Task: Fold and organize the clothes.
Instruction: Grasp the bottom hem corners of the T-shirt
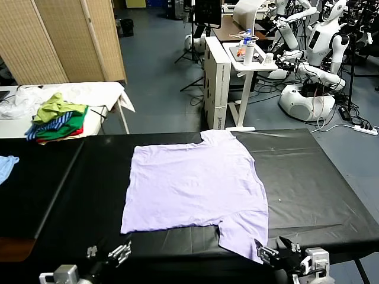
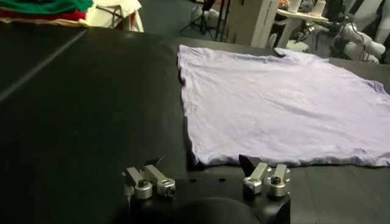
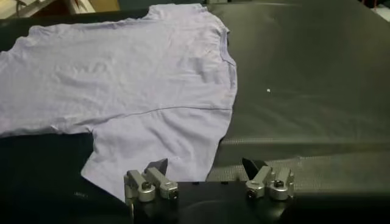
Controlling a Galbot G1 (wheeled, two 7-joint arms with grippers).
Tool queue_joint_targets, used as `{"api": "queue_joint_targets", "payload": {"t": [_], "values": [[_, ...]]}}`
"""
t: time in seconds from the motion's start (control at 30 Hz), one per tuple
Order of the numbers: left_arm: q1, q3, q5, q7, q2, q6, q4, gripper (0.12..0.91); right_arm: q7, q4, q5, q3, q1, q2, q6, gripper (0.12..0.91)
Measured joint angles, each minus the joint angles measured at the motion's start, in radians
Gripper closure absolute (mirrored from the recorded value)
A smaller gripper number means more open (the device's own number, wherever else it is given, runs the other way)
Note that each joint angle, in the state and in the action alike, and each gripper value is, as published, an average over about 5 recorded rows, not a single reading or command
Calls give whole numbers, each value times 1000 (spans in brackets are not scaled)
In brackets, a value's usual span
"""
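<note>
The left gripper (image 2: 206, 181) sat low at the near edge of the black table (image 1: 308, 177), jaws spread wide with nothing between them, hovering just short of the T-shirt's (image 1: 195, 180) near hem corner. Over in the head view it showed as a bit of metal at the bottom left (image 1: 109, 254), clear of the fabric.

The right gripper (image 3: 207, 176) was the same deal: fingers wide apart, holding nothing, parked at the near edge on the right side (image 1: 284, 254). One fingertip (image 3: 157, 167) sat right over the edge of the near sleeve, though it was hard to say if it actually touched the cloth.

The shirt itself was a pale lavender tee, lying flat and spread out in the middle of the table, plain side up, a few soft wrinkles across it. Its collar pointed toward the robot's right, one sleeve toward the far edge and the other toward the near edge.

Further out, a light blue cloth (image 1: 6, 165) peeked in at the left edge of the table. Behind that, a heap of green, striped and red garments (image 1: 58, 123) sat on a white table (image 1: 100, 93), with a woven screen (image 1: 59, 35) beyond it. Other white robots (image 1: 323, 41) stood off in the back right.
</note>
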Motion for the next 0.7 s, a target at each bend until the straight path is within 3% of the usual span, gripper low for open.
{"api": "queue_joint_targets", "payload": {"t": [0.27,0.37,0.47,0.7], "values": [[-39,8,-32,-26,-13,-12,35,123,4,-20,-18,-36,6,18,0,134],[-52,7,-32,-28,-12,-17,52,123,4,-27,-21,-43,6,24,0,210],[-61,8,-31,-29,-11,-19,67,143,4,-31,-23,-46,6,28,1,325],[-71,14,-26,-35,-13,-23,89,355,0,-41,-26,-51,7,28,7,726]]}}
